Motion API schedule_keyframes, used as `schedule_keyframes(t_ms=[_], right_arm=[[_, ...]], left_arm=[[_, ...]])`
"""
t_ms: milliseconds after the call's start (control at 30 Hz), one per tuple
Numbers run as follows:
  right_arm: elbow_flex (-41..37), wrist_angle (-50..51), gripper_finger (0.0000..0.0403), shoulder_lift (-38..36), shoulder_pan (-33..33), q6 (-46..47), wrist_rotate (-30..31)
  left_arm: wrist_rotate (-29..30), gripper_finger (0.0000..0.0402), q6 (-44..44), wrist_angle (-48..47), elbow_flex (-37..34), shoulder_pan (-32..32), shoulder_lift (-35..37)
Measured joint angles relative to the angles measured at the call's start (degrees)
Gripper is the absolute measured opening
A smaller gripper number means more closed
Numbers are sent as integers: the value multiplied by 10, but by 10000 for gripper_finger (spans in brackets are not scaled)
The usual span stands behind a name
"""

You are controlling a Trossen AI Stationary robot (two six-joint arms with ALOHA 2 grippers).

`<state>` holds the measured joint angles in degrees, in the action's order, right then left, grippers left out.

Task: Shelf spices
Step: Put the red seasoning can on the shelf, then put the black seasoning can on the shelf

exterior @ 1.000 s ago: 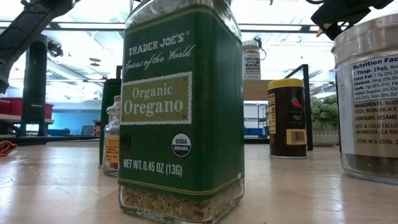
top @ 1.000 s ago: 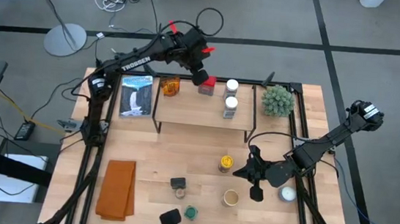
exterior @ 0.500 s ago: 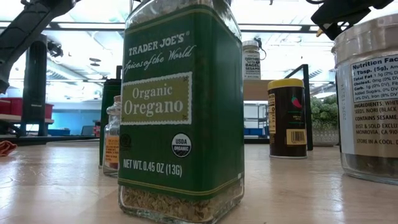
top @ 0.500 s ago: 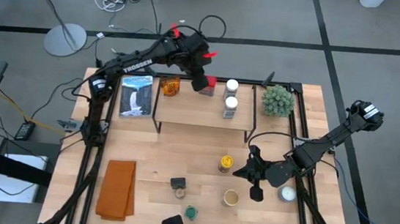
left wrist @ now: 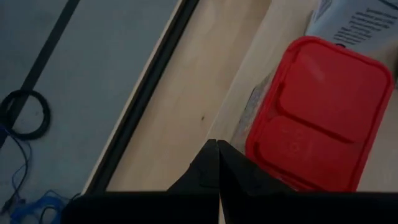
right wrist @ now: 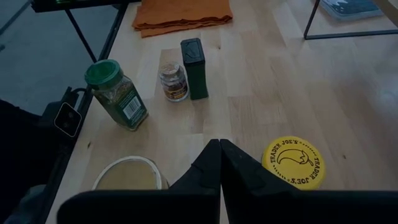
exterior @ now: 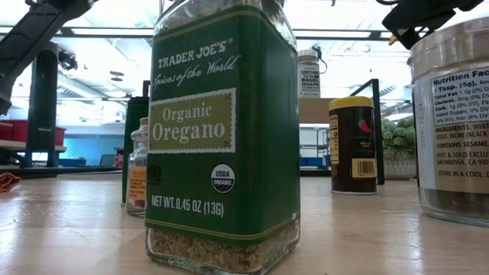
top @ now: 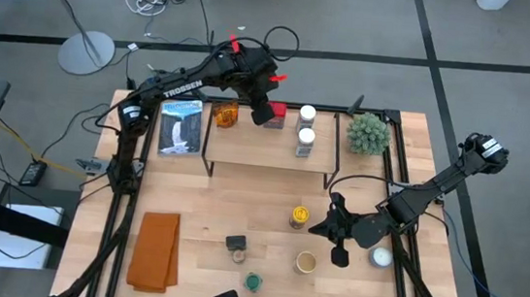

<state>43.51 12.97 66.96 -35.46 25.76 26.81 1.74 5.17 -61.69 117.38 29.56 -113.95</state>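
Note:
The shelf (top: 269, 154) stands at the table's far middle and carries an orange pouch (top: 225, 114), the red tin (top: 274, 120) and two white-capped jars (top: 307, 114) (top: 305, 141). My left gripper (left wrist: 217, 144) is shut and hovers just beside the red tin's lid (left wrist: 317, 112), with a strip of wood showing between them. My right gripper (right wrist: 219, 144) is shut and held over the table near the yellow-lidded jar (right wrist: 292, 162). A tan-lidded jar (right wrist: 127, 177), a green-lidded oregano jar (right wrist: 115, 93), a small amber jar (right wrist: 173, 82) and a dark green tin (right wrist: 194, 60) stand on the table.
A spiky green plant ball (top: 367, 132) sits at the shelf's right end and a booklet (top: 180, 126) at its left. An orange cloth (top: 156, 250) lies near the table's left edge. A white dome-shaped object (top: 381, 257) rests by my right arm.
My left gripper has shifted slightly toward the table's near side above the shelf's far edge, and its wrist has turned. The red tin and the other spices stay where they were. My right arm has kept still.

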Motion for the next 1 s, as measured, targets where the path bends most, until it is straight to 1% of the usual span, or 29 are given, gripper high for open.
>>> schedule_keyframes(t_ms=[133,300,333,467,567,600,667,767,867,1000], right_arm=[[0,0,2,0,0,0,0],[0,0,2,0,0,0,0],[0,0,2,0,0,0,0],[0,0,1,0,0,1,0],[0,0,2,0,0,1,0],[0,0,2,0,0,1,0],[0,-1,2,0,0,2,0],[0,-2,1,0,0,2,0],[0,-4,2,0,0,12,0],[0,-4,1,0,0,15,0]], left_arm=[[40,0,5,0,0,1,0],[48,0,16,5,28,2,0],[52,0,22,4,40,1,0],[104,0,34,-33,110,-6,0],[102,0,27,-72,177,-12,0],[93,0,20,-69,178,-16,8],[77,0,0,-50,149,-26,44],[53,0,-29,-47,136,-53,84],[52,0,-42,-43,122,-102,115],[49,0,-53,-2,74,-198,150]])
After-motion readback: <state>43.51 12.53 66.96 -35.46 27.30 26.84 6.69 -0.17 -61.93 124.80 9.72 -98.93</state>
